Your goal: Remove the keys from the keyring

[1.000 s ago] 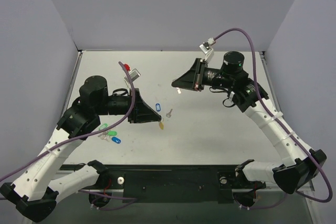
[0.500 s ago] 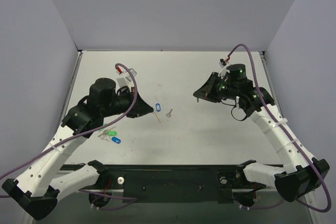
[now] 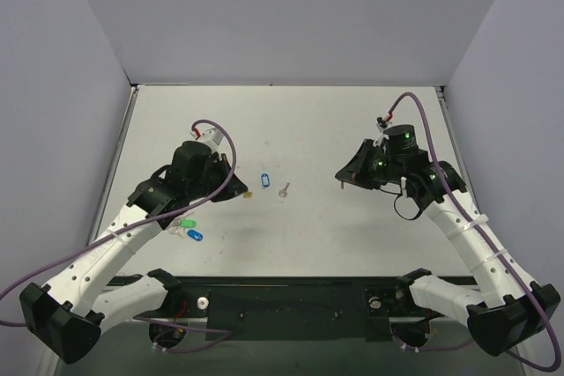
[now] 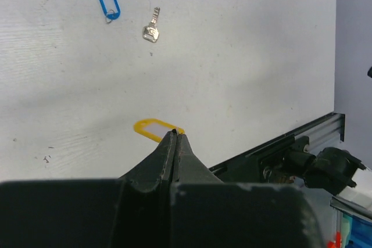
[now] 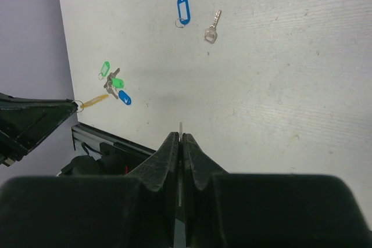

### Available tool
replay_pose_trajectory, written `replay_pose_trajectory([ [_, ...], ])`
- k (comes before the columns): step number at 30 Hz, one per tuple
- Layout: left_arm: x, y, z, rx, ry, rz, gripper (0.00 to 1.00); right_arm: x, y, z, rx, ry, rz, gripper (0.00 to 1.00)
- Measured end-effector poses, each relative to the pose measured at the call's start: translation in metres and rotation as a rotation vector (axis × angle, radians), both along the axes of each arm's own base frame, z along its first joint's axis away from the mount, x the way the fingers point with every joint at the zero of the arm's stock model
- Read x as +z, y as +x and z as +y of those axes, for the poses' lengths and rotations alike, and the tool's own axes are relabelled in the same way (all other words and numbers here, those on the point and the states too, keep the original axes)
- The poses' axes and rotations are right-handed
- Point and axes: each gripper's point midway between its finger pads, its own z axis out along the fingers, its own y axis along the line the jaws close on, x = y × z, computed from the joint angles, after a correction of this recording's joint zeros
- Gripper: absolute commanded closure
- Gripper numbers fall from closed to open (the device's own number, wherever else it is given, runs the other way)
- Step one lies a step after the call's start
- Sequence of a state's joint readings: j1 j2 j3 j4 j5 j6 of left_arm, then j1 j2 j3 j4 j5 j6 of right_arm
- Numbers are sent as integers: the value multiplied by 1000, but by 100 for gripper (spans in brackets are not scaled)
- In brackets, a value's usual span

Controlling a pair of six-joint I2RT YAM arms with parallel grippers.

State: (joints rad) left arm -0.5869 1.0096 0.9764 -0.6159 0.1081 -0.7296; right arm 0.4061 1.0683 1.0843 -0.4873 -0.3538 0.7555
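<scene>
Yellow-orange plastic shows just past the tips of my left claw (image 4: 174, 136). This is the keyring (image 4: 156, 128). My left claw is pressed together on its ring end, so the tag hangs free over the worktop (image 4: 244, 56), a little left of centre in the top view. My right claw (image 5: 181, 139) is also closed, and a thin silver strip (image 5: 181, 129) stands out between its tips. I judge it is a key seen from its edge, but I cannot be sure. One loose key (image 3: 284, 189) lies near the centre of the worktop, just beside a blue tag (image 3: 265, 180). A bunch of green and blue tags (image 5: 114, 83) with keys lies at the lower left of the top view.

I think the pulling apart is done and the putting down comes now. To do it well, I should bring each claw low to the worktop before I let go. The strip should go on a bare place apart from the loose key and the bunch, so that nothing bounces away or gets mixed.

Compared with one second ago, both my claws have drawn back. The left one went toward the left of the top view, and the keyring went with it. The right one went from the upper centre to the right side. The two claws are now well apart. The loose key and the blue tag did not move.
</scene>
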Motion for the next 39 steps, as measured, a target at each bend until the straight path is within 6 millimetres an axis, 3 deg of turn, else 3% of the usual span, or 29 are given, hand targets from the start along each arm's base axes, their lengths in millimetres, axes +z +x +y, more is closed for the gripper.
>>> replay_pose_trajectory([
  [12, -37, 37, 27, 158, 120, 26, 99, -11, -4, -4, 2, -30, 25, 100],
  [14, -43, 42, 31, 177, 136, 36, 87, -11, -4, -5, 2, -33, 24, 100],
  [15, -45, 45, 33, 185, 143, 40, 77, -12, -4, -5, 3, -36, 24, 100],
  [16, -48, 47, 35, 191, 150, 44, 58, -12, -5, -5, 3, -38, 25, 100],
  [18, -52, 50, 38, 200, 161, 52, 45, -13, -5, -6, 3, -42, 26, 100],
  [22, -59, 58, 45, 220, 170, 84, 35, -15, -6, -7, 3, -48, 34, 100],
  [31, -54, 60, 48, 225, 161, 79, 34, -21, -8, -9, -1, -61, 48, 100],
  [39, -16, 42, 61, 233, 121, -41, 34, -32, -10, -12, -8, -80, 74, 100],
])
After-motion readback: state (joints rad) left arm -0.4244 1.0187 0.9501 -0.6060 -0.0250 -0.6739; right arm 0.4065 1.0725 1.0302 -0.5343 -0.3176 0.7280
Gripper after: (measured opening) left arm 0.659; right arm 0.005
